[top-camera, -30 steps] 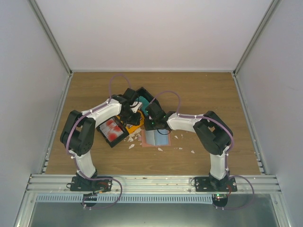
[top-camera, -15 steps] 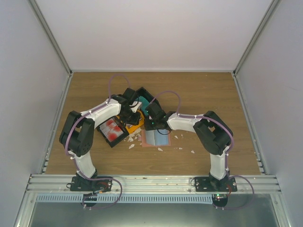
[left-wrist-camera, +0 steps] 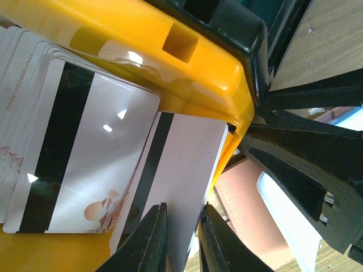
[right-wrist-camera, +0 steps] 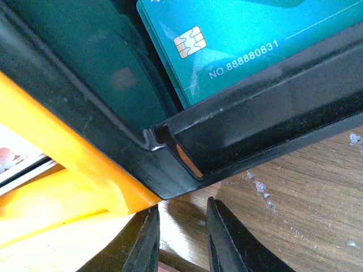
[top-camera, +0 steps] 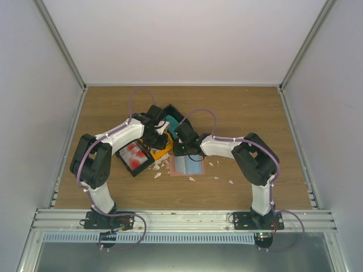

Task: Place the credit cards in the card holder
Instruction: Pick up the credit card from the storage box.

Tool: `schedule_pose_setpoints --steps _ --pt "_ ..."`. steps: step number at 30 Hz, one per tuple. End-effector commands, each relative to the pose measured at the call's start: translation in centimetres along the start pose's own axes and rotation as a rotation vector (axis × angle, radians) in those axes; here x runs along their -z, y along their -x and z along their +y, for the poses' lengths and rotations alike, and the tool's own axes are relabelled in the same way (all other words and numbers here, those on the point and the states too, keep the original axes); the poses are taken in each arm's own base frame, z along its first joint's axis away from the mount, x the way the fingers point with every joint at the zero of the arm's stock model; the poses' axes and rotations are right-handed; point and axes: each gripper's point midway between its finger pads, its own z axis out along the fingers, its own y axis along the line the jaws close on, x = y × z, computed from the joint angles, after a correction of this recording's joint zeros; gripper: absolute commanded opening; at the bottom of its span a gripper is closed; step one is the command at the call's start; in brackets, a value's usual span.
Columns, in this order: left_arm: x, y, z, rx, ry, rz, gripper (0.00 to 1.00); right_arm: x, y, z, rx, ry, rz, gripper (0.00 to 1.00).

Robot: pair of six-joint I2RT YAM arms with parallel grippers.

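A white credit card [left-wrist-camera: 181, 170] with a black stripe leans over the orange rim of the tray [left-wrist-camera: 187, 68]. Its lower end sits between the fingers of my left gripper [left-wrist-camera: 182, 226], which is partly open around it. More credit cards [left-wrist-camera: 85, 153] lie fanned in the orange compartment beside it. The card holder [top-camera: 187, 165] lies open on the table, pinkish with a light-blue inside, and its pink edge [left-wrist-camera: 249, 215] shows just right of the leaning card. My right gripper [right-wrist-camera: 182, 226] hovers open over bare wood beside the tray's black corner, close above the holder's far edge [top-camera: 182, 148].
The black-and-orange tray [top-camera: 164, 148] lies between the two wrists. One compartment holds red-and-white cards [top-camera: 135, 156] and another a teal card [right-wrist-camera: 255, 34]. White paper scraps [top-camera: 157, 175] dot the wood around the holder. Metal walls enclose the table.
The left arm's elbow has drifted slightly to the left. The right arm, the tray and the card holder have not visibly moved.
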Motion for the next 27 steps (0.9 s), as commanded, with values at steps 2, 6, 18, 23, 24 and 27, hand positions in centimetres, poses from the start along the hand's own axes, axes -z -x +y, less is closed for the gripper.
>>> schedule_pose_setpoints --steps 2,6,18,23,24,27 --pt "0.93 -0.31 -0.92 -0.002 -0.032 -0.012 0.18 0.12 0.25 -0.02 -0.009 0.008 -0.01 0.25" --pt "1.06 -0.27 -0.8 0.0 -0.025 -0.017 0.17 0.18 0.34 0.03 -0.009 0.009 -0.012 0.25" --pt "1.19 -0.47 -1.14 -0.002 -0.05 -0.022 0.16 0.09 0.19 0.04 -0.014 0.011 -0.005 0.25" --pt "1.35 -0.62 -1.23 -0.004 -0.053 -0.024 0.16 0.12 0.33 0.1 -0.014 0.013 -0.009 0.25" --pt "1.44 -0.59 -1.24 -0.004 -0.055 -0.026 0.16 0.15 0.39 0.16 -0.014 0.014 -0.01 0.25" --pt "1.77 -0.5 -1.38 -0.005 -0.063 -0.035 0.13 0.15 0.39 0.09 -0.015 0.012 -0.01 0.25"
